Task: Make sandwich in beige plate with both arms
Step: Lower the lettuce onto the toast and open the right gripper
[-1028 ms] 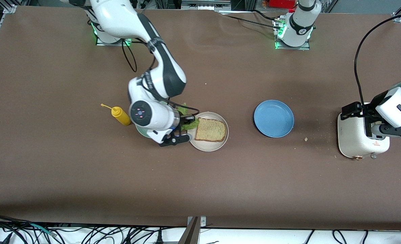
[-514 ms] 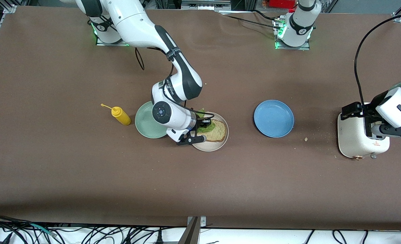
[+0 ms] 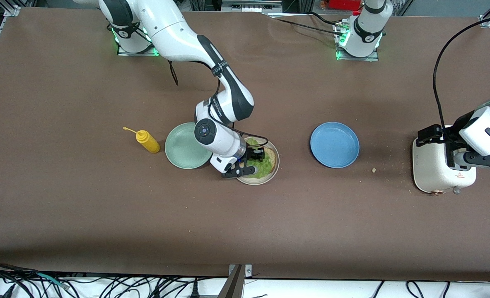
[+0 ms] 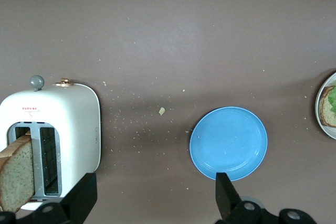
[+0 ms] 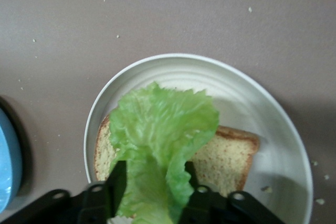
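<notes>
Lettuce (image 5: 157, 145) drapes over the bread slice (image 5: 220, 156) in the beige plate (image 3: 271, 174), stem end between the right end effector's (image 3: 251, 161) parting fingers directly above; left end effector (image 4: 152, 205), spread and empty, waits over the toaster (image 4: 50, 140) holding the second slice (image 4: 16, 174).

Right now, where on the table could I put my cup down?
There is bare brown table between the beige plate and the blue plate, and between the blue plate and the toaster. It is crowded by the mustard bottle, green plate and right tool.
</notes>
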You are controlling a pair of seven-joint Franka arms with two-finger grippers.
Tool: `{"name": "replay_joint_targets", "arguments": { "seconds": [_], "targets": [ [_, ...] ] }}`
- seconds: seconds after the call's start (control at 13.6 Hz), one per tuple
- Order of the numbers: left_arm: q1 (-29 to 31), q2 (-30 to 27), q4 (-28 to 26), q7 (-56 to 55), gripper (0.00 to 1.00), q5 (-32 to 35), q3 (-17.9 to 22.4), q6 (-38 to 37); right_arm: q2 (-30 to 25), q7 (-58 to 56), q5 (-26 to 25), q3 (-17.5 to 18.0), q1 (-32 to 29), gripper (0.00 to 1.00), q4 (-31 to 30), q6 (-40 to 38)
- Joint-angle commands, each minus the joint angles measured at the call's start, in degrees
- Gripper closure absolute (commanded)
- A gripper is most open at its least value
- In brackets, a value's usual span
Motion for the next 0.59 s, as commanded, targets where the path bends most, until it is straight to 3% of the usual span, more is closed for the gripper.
{"name": "replay_joint_targets", "arguments": {
  "seconds": [0.0,0.22,0.51],
  "targets": [
    [-0.3,-0.3,-0.2,-0.6,0.01,1.9,0.1,0.5,-1.3,-0.1,-2.7,-0.1,0.2,0.0,-0.3,-0.2],
    [0.2,-0.3,-0.2,-0.4,0.01,1.9,0.2,0.5,-5.8,0.0,-5.0,-2.9,0.3,0.0,-3.0,-4.6],
    [1.5,-0.2,-1.0,0.4,0.01,3.4,0.6,1.3,-11.6,0.0,-13.2,-8.5,0.3,0.0,-3.0,-19.5]
  ]
}}
